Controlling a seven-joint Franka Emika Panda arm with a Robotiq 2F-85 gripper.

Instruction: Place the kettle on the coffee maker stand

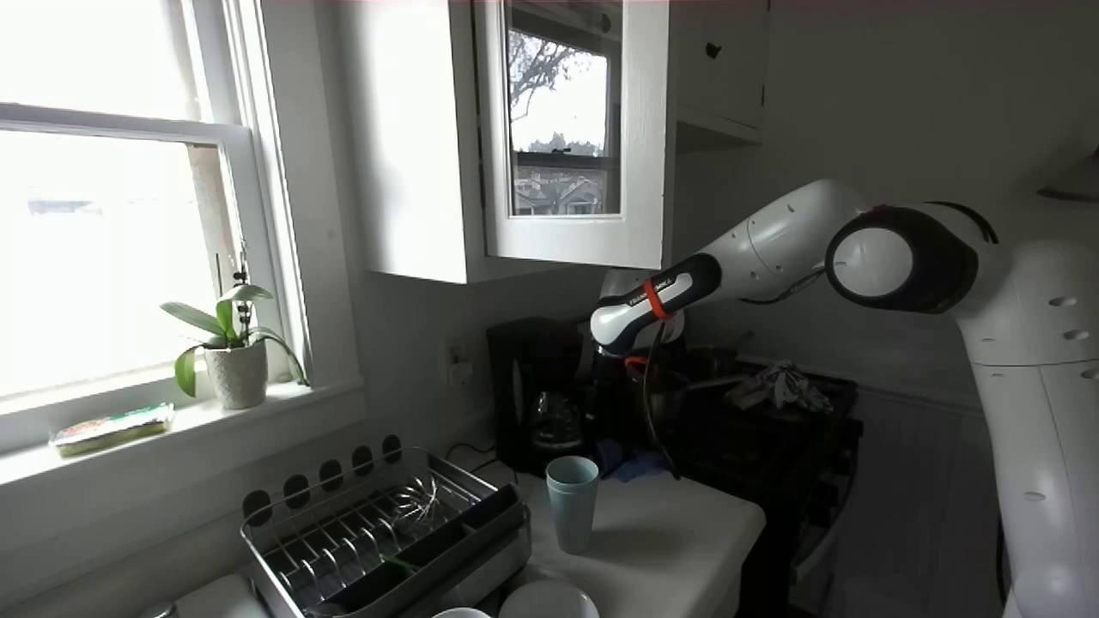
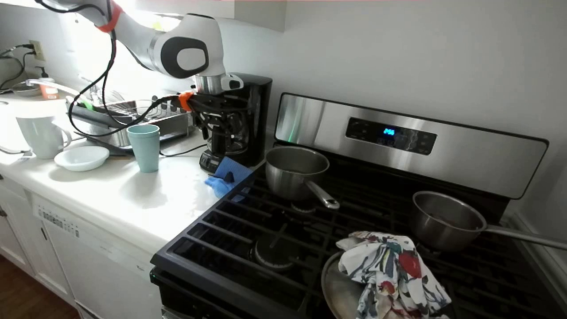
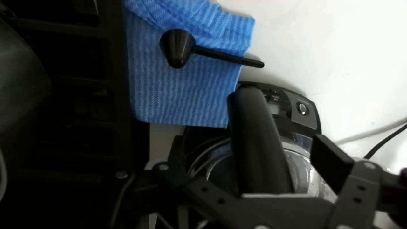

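Observation:
The kettle is a clear glass carafe with a black handle. In both exterior views, the kettle [image 1: 556, 421] [image 2: 237, 137] stands inside the black coffee maker, under its overhanging top. It appears to rest on the coffee maker stand [image 2: 211, 161], whose front with buttons and a knob also shows in the wrist view [image 3: 302, 122]. In the wrist view my gripper [image 3: 253, 154] is open, its fingers on either side of the kettle's handle [image 3: 254, 127] with gaps to both sides. The gripper [image 2: 210, 130] partly hides the kettle in an exterior view.
A blue cloth [image 3: 178, 95] with a black scoop [image 3: 178, 47] lies in front of the machine. A pale blue-green cup [image 1: 573, 506], a dish rack [image 1: 386, 532] and a white bowl [image 2: 82, 158] are on the counter. A steel pot [image 2: 292, 173] stands on the stove close by.

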